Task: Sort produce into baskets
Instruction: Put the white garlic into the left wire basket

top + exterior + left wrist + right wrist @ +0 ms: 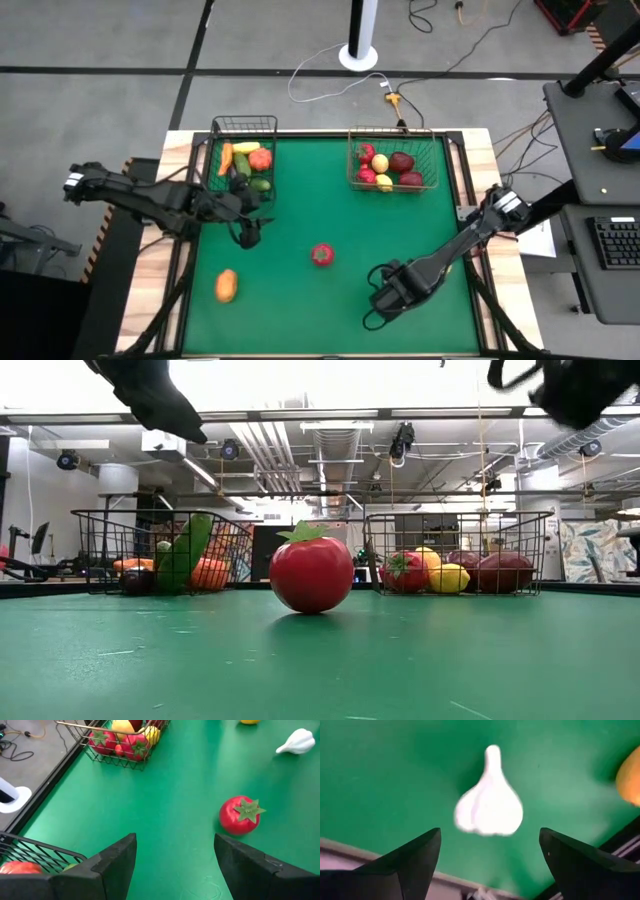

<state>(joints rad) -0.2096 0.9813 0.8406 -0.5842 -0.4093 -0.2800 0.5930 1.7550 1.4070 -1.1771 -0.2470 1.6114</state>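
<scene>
Green tabletop (pixel 300 310) below you: your right gripper (pixel 487 865) hovers with fingers spread and empty directly over the white garlic (pixel 490 805), stem pointing away, while your left gripper (pixel 175 865), also released, faces the tomato (pixel 240 815).

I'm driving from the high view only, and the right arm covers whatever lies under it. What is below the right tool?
Observer: A white garlic lies on the green mat just ahead of the right tool, whose fingers stand open and clear of it.
Operator: Anything else hidden there?
Observer: Yes, a yellow-orange piece lies beside the garlic, apart from it.
Operator: And is the left tool holding something?
Observer: No. The left tool is open with nothing between its fingers. It sits beside the dark basket, looking towards the tomato.
</scene>
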